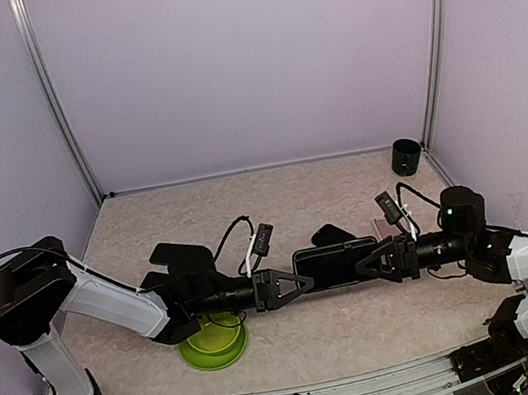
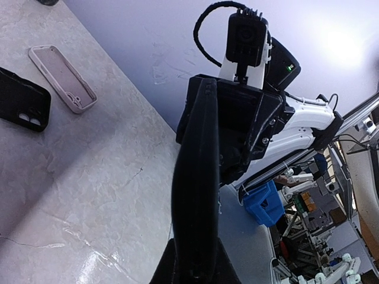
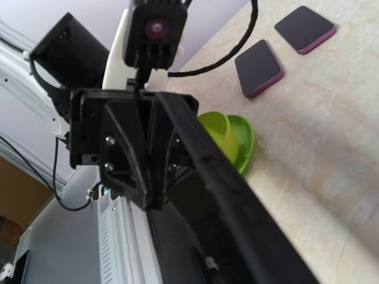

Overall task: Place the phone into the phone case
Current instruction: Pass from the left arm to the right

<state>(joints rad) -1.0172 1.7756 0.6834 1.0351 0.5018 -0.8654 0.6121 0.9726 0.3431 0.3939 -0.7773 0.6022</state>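
step: handover in the air. The phone (image 1: pixel 334 262) is between both arms and is not yet in any case.
phone, place: off the table, up and to the right of the green bowl (image 1: pixel 213 348), long axis running left to right.
left gripper (image 1: pixel 299 283): jaws together on the phone's left end. The left wrist view shows the slab edge-on, running out from between the fingers. Firm hold, as I judge.
right gripper (image 1: pixel 365 267): fingers at the phone's right end. I cannot tell whether they grip it or stand apart.
cases: black case (image 2: pixel 21 100) and pink case (image 2: pixel 62 77) lie flat, just beside each other, farther back than the bowl and to its right. The pink one lies hollow side up. Which one is meant I cannot tell.
next move, judged: one arm must carry the phone alone, lower it over the chosen case with the camera corner matched to the cutout, then press it down flat.
risk: the phone could tilt or slip if one end is let go too early.
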